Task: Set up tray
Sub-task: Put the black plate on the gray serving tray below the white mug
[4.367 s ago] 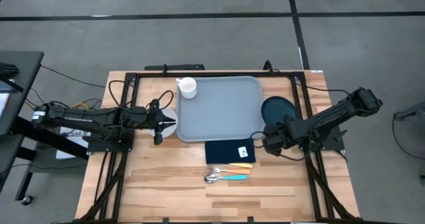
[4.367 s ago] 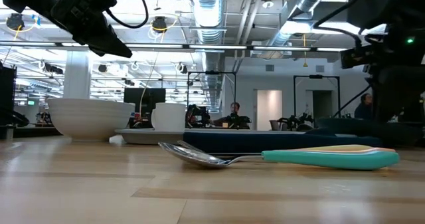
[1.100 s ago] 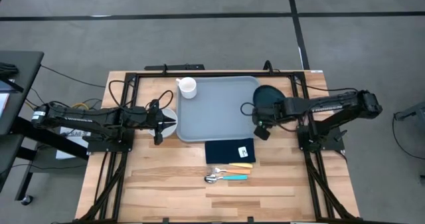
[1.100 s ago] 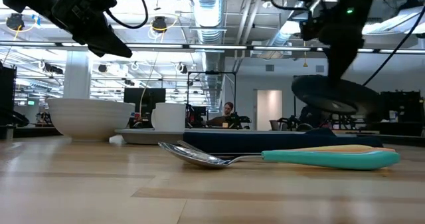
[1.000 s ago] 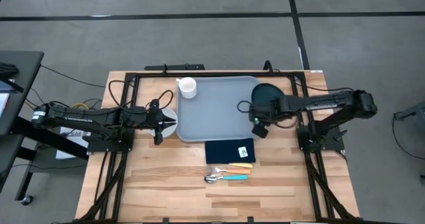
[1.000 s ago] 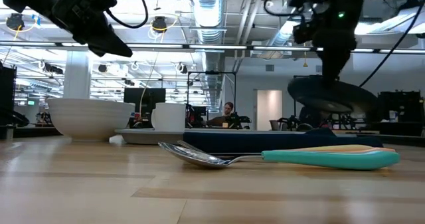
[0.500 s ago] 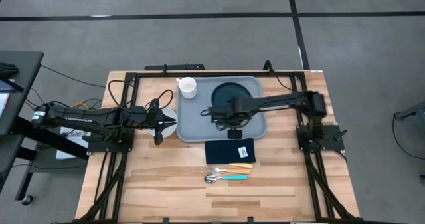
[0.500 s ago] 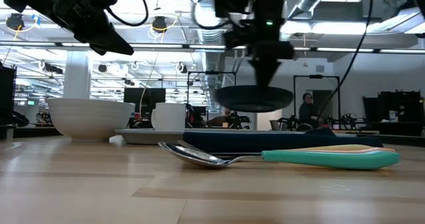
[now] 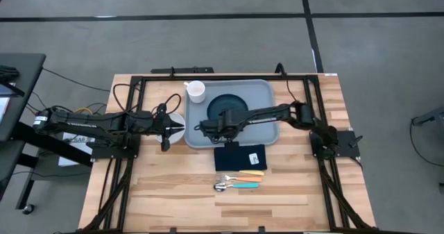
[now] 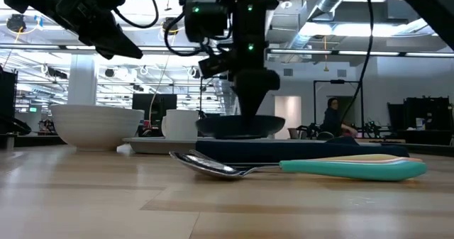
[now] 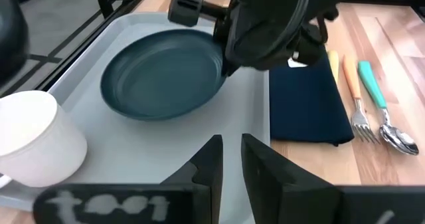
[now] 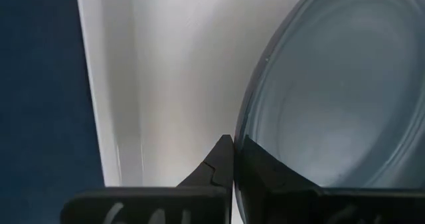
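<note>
Plate (image 9: pixel 227 110) now over tray (image 9: pixel 262 131), in right fingers (image 12: pixel 232 159).

Glossy teal plate (image 11: pixel 163 74), smooth matt tray (image 11: pixel 199 127), pale wood table (image 9: pixel 180 192).

Tray (image 9: pixel 267 126): large grey-blue rectangle, rounded corners, raised rim, lying flat at the bench's far middle.

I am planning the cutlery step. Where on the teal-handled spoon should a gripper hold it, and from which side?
Probably take the spoon by its teal handle, coming from straight above with the fingers across it. It lies flat on the table and the handle is straight. The fork lies close alongside.
</note>
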Controlling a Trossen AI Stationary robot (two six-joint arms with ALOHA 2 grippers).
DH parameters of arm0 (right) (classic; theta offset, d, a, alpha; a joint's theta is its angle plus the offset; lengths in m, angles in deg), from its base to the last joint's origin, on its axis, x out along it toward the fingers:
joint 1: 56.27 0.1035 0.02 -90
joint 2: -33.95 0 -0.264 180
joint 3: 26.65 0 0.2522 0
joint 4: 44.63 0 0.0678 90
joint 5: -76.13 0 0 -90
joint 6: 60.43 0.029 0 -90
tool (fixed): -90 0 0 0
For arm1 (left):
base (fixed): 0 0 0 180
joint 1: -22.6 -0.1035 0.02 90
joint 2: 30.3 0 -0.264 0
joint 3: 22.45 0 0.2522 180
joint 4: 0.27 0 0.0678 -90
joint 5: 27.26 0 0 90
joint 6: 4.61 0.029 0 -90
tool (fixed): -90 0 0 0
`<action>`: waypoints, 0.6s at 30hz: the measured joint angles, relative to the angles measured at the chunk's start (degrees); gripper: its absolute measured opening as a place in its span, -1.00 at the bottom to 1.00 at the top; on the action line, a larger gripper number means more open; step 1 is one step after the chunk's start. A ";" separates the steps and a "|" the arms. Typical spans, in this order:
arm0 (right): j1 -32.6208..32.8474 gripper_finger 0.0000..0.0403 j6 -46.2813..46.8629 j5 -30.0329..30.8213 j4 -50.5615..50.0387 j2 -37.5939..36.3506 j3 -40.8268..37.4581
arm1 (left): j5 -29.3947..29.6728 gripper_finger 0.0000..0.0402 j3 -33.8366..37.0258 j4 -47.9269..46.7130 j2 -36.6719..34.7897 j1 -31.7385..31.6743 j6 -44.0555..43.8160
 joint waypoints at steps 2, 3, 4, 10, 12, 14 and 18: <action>0.20 -1.00 -0.19 0.05 0.82 1.11 0.75 | 0.00 -0.77 0.00 -0.03 0.00 0.00 -0.10; 0.25 -1.00 -0.46 0.03 0.86 1.65 0.88 | 0.01 -0.77 0.00 -0.01 0.00 0.00 -0.15; 0.35 -1.00 -0.59 0.00 0.56 2.25 0.99 | 0.01 -0.77 0.00 0.08 0.00 0.00 -0.17; 0.46 -1.00 -0.60 0.00 3.01 3.45 1.51 | 0.02 -0.77 0.00 0.17 0.00 -0.02 -0.11; 0.60 -1.00 -0.59 0.01 4.29 3.45 1.51 | 0.04 -0.77 0.00 0.18 0.00 -0.02 -0.11; 0.74 -1.00 -0.63 0.00 5.18 3.40 1.51 | 0.04 -0.78 0.00 0.17 0.00 0.00 -0.11; 0.74 -1.00 -0.67 -0.22 5.12 3.38 1.51 | 0.07 -0.78 0.00 0.19 0.00 -0.01 -0.11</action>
